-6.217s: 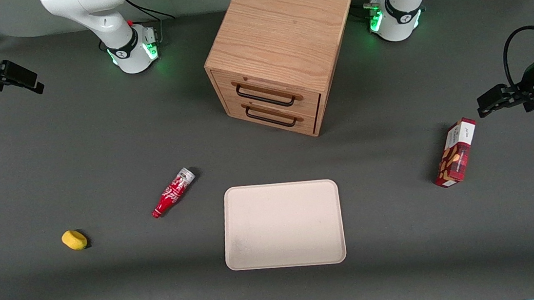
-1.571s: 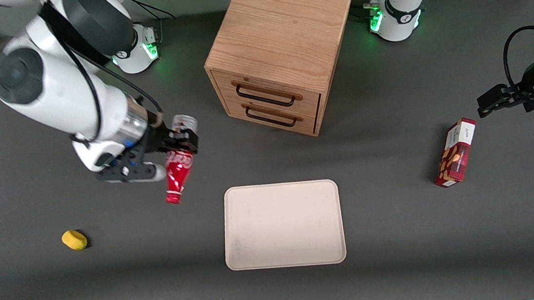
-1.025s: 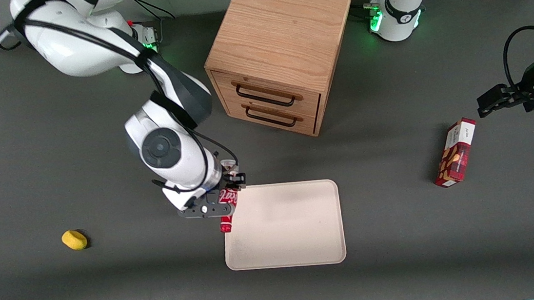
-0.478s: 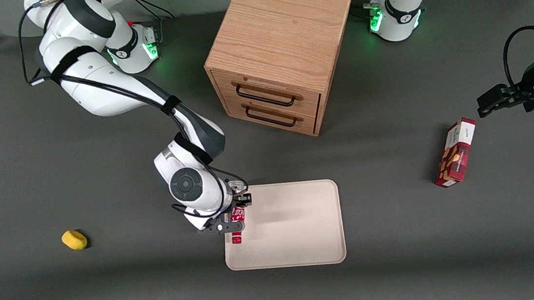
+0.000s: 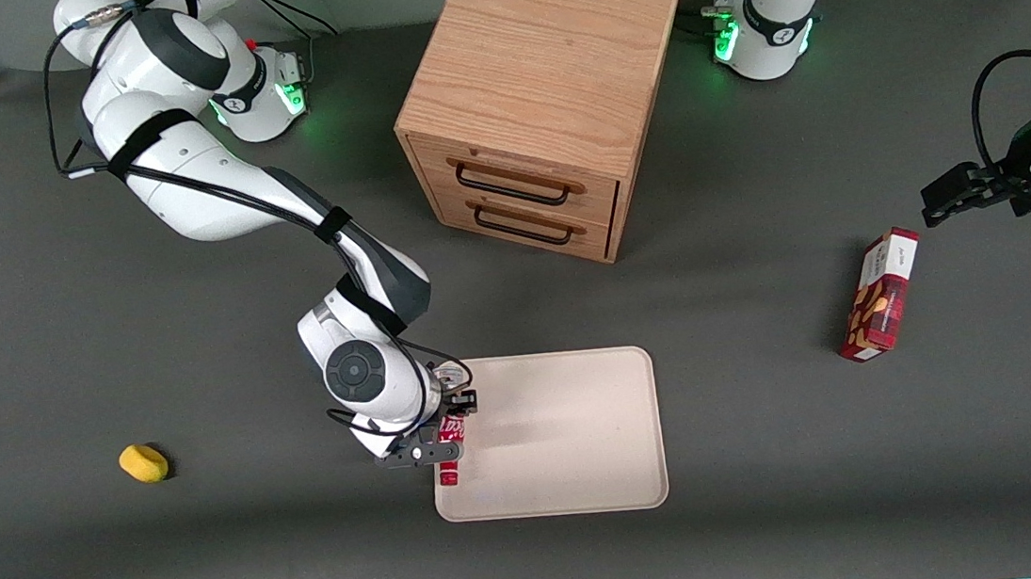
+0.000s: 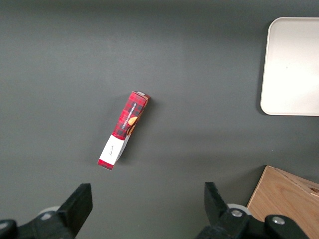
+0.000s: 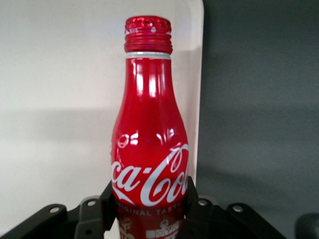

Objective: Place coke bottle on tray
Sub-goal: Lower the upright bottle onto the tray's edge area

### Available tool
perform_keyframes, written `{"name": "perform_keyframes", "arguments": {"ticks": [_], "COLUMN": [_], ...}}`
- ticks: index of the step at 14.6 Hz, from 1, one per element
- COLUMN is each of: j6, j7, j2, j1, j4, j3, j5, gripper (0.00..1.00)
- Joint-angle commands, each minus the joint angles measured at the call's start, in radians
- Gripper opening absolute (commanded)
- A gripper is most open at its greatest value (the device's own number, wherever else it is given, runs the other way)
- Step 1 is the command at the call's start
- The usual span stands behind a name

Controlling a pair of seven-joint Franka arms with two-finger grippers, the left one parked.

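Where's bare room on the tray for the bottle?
Most of the tray is bare, from its middle to the edge toward the parked arm's end. The only crowded spot is the working arm's edge, where the gripper holds the coke bottle over the rim.

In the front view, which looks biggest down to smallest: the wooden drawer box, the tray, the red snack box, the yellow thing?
1. Wooden drawer box
2. Tray
3. Red snack box
4. Yellow thing

The claw holds the coke bottle over the tray's edge.
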Motion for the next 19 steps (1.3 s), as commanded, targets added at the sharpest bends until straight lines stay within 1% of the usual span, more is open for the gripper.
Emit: {"name": "perform_keyframes", "arguments": {"ticks": [1,2,3,4,5,6,7,14,19], "j6": [0.024,0.024,0.024,0.024,0.026,0.026,0.026,0.026,0.026], "j7": [-0.016,-0.014,-0.01,-0.007,-0.007,-0.007,-0.008,-0.007,-0.005], "j2": [0.029,0.029,0.029,0.029,0.03,0.03,0.029,0.03,0.029], "j1": [0.012,0.015,0.015,0.015,0.015,0.017,0.017,0.023,0.023], "j4": [0.039,0.039,0.037,0.037,0.037,0.037,0.037,0.031,0.029], "j3": [-0.001,-0.001,-0.001,-0.001,-0.001,-0.003,-0.003,-0.004,-0.004], "j5": [-0.02,-0.02,-0.019,-0.02,-0.02,-0.02,-0.02,-0.022,-0.037], "gripper": [0.0,0.0,0.03,0.31,0.45,0.92,1.0,1.0,1.0]}}
